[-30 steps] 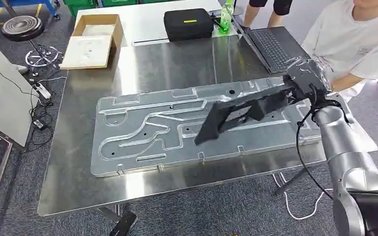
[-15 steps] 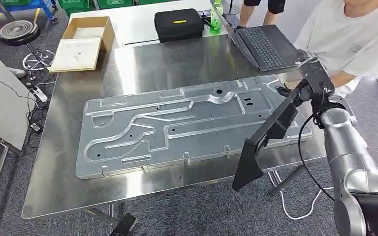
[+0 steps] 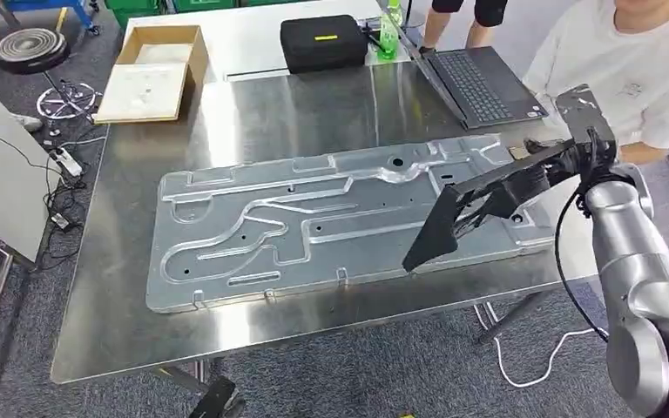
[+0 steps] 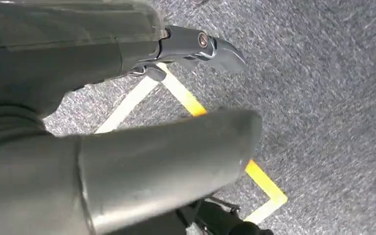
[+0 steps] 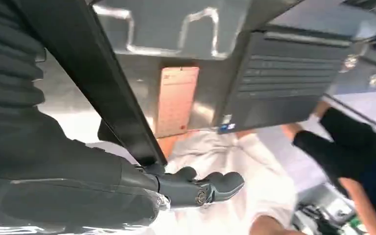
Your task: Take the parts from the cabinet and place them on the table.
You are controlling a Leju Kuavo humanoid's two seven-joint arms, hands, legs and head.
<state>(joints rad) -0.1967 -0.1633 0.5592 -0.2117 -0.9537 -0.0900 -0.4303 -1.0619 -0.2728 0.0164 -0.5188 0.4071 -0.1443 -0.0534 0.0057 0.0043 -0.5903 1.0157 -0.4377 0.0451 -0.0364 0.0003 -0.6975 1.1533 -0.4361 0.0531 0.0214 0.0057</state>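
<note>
Right hand (image 3: 575, 152) at frame right grips black bracket (image 3: 479, 205) by one end, slanting over metal panel (image 3: 253, 235) for set-down. Left hand (image 4: 127, 147) holds nothing.

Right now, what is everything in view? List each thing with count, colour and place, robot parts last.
Table: one, steel, centre.
Metal panel: one, silver, flat on the table.
Black part: one, long, held above the panel's right end.
Laptop: one, dark, open at the table's far right.
Black case: one, yellow label, on the white surface beyond.
Green bottle: one, beside the case.
Cardboard box: one, brown, far left.
Person: one, white shirt, at the right.
Left hand: grey, hanging over the carpet.
Right hand: black, holding the black part.
</note>
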